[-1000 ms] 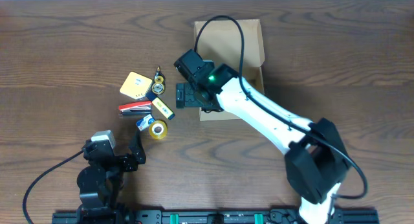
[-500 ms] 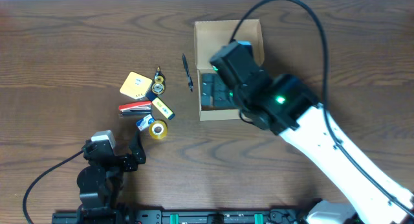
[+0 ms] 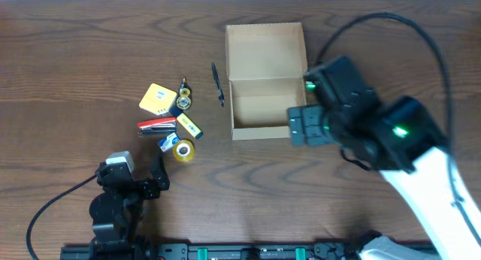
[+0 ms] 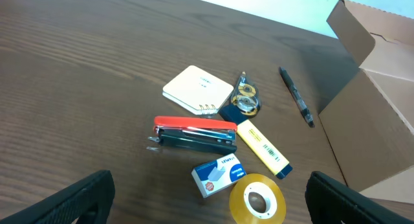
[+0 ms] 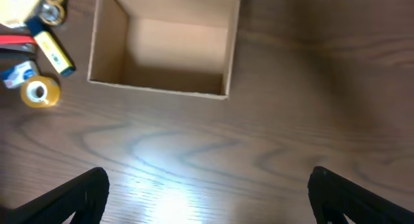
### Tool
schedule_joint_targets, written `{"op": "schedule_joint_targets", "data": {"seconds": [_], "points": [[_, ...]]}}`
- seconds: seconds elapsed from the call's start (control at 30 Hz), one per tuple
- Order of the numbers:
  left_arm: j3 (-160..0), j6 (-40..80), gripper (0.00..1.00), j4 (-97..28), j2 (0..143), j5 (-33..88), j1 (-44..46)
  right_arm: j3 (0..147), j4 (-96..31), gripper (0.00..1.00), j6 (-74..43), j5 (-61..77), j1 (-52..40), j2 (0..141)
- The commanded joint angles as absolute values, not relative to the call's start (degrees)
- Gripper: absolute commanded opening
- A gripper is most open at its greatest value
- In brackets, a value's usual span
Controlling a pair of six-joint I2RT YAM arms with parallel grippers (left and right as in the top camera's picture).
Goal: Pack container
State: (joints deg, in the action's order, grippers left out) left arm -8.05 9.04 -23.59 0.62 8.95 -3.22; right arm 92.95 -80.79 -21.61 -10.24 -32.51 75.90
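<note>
Surveying from above, we find a dark brown wood-grain table, with the white right arm reaching across its right side. The container, a plain tan rectangular cardboard box, sits at far centre. Its flap lid is folded back on the far side, and its smooth floor shows in full. The right gripper hangs over the container's near right corner, jaws spread wide, holding nothing. The left gripper, at near left, is likewise fully spread and grips nothing. Left of the container lie:
- a pale yellow square pad
- a red and black stapler
- a yellow highlighter
- a slim dark pen
- a glossy yellow tape roll
- a small blue-and-white box, its print too small to read
</note>
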Motion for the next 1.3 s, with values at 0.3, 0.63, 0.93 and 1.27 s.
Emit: {"op": "schedule_joint_targets", "data": {"seconds": [0.3,0.63,0.93,1.27], "points": [[-6.9,9.0,0.95,-23.7,0.2,8.4,-3.3,90.2,-84.8,0.99,-9.7,-5.7,-29.5,67.0],[-6.9,9.0,0.95,-23.7,0.2,8.4,-3.3,79.4,-81.4,0.99,-7.4,-1.9,-29.5,58.9],[-6.9,9.0,0.95,-23.7,0.2,8.4,-3.3,79.4,-75.4,0.99,-7.2,-7.4,-29.5,51.0],[-6.9,9.0,0.95,-23.7,0.2,8.4,-3.3,79.4,-73.0,0.99,-7.2,-7.5,-29.5,50.5]]}}
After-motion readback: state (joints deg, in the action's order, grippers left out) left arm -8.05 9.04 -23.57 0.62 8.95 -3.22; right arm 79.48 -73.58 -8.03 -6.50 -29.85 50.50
